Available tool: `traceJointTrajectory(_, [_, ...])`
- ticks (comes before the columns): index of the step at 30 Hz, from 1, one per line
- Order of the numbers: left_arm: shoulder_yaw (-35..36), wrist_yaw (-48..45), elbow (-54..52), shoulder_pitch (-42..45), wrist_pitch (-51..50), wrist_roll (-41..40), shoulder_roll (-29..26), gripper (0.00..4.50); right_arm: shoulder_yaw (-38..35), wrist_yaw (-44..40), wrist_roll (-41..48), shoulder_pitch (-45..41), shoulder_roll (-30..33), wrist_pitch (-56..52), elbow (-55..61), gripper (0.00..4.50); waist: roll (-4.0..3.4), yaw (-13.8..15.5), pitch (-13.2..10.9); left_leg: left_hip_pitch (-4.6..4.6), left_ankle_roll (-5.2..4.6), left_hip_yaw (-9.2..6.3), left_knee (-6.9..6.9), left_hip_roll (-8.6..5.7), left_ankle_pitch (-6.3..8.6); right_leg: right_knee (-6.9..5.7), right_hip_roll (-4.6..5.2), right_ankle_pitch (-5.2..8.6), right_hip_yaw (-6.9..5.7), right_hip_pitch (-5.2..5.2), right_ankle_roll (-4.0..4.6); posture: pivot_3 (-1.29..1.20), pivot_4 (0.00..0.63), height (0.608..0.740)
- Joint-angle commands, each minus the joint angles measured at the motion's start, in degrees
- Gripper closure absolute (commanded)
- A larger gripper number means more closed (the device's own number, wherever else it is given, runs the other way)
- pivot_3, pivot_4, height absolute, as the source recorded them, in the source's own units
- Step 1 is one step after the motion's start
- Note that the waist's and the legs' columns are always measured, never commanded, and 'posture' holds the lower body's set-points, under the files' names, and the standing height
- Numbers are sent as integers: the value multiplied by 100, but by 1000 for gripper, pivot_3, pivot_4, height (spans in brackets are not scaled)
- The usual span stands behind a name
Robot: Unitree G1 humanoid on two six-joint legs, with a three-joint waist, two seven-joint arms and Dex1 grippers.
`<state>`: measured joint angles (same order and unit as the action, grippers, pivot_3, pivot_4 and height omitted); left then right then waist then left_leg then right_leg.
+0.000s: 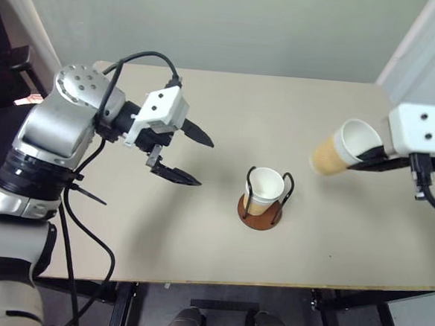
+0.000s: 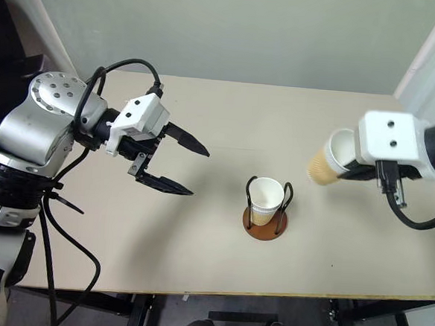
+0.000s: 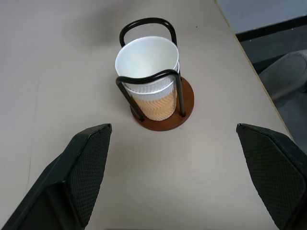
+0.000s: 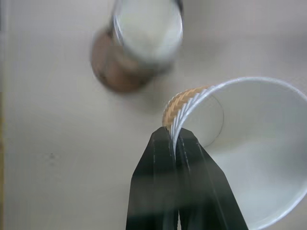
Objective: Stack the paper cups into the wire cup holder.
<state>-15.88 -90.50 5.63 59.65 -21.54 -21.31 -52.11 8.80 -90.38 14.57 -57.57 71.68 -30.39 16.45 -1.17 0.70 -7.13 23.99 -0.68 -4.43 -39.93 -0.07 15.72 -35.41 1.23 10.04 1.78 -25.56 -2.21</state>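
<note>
- The right gripper has its fingers pressed together on the rim wall of a paper cup, one finger inside and one outside. The cup hangs tilted in the air above the right part of the table, mouth turned up and toward the right, base pointing left toward the holder.
- The wire cup holder stands on its brown disc near the table's middle, a little toward the near edge. It already carries cups; the left wrist view seems to show two nested rims, though I cannot be sure of the count.
- The left gripper hovers to the left of the holder with its jaws spread wide and nothing between them, well apart from the wire loops.
- To do this step well, I judge the held cup should first be brought upright, base downward, then carried leftward until it sits directly over the open mouth in the holder.
- Lower it straight between the wire loops; a tilted entry could catch a loop or tip the light holder.
- The pinch holds one side of the rim only, so the cup may swing; slow travel should help.
- Release only once the cup has nested.
</note>
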Motion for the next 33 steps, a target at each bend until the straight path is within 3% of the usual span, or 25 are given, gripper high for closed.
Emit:
traceJointTrajectory(1, [69, -200, 44, 151, 100, -53, 43, 0, 540, -212, 57, -725, -215, 48, -19, 4466, 0, 0, 0, 0, 0, 0, -3, 0, 0, -4, 1, 0, 0, -3, 0, 0, 150, 740])
traceJointTrajectory(8, [71, -200, 61, 200, 82, -16, 89, 0, 1382, -212, 50, -1178, -744, 287, -145, 4466, -1, 3, -1, 5, 8, -6, 1, 0, -4, 0, 2, 3, -3, -6, 4, 0, 150, 740])
traceJointTrajectory(30, [69, -200, -145, 209, 24, 24, 26, 0, 2115, -212, -842, -1042, -1435, 1338, -600, 4466, -2, -7, -2, 7, 13, -7, 6, 0, -7, -3, 3, 4, -4, -12, 8, 0, 150, 740])
traceJointTrajectory(33, [54, -200, -122, 230, 24, 40, 54, 0, 2081, -212, -709, -1150, -1528, 1083, -601, 3636, -2, -7, -2, 7, 13, -6, 8, 0, -7, -2, 3, 5, -4, -12, 9, 0, 150, 740])
